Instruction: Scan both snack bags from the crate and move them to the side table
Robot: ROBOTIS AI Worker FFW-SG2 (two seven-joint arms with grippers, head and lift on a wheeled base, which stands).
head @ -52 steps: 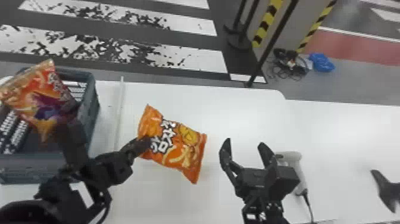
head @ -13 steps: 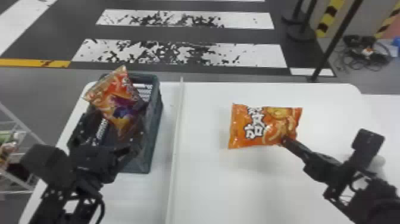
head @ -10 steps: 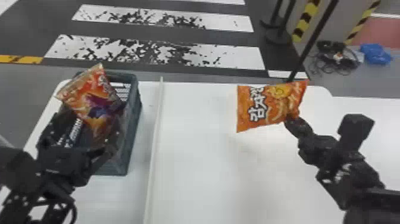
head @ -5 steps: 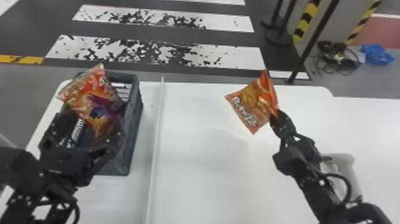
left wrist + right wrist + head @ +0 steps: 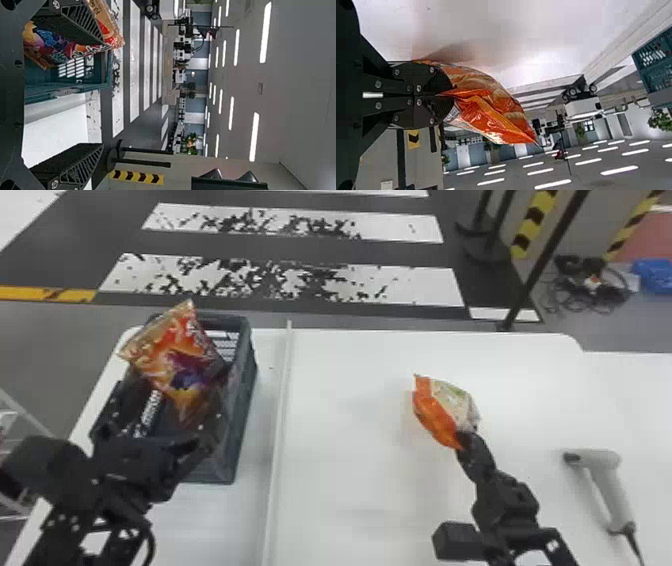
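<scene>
Right gripper (image 5: 466,439) pinches an orange snack bag (image 5: 434,414), pale label (image 5: 454,400) showing.

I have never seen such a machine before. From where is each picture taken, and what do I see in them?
This is a robot with two black arms, each ending in a claw with two fingers. The head view looks forward and down from its head; each wrist view comes from a camera on one arm, the left one shown turned on its side, the right one upside down.

A dark crate and a pale handheld scanner are on the white work surface. One colourful snack bag leans up out of the crate, near the open left claw. The right claw is closed on the other, orange bag and holds it over the surface.
</scene>
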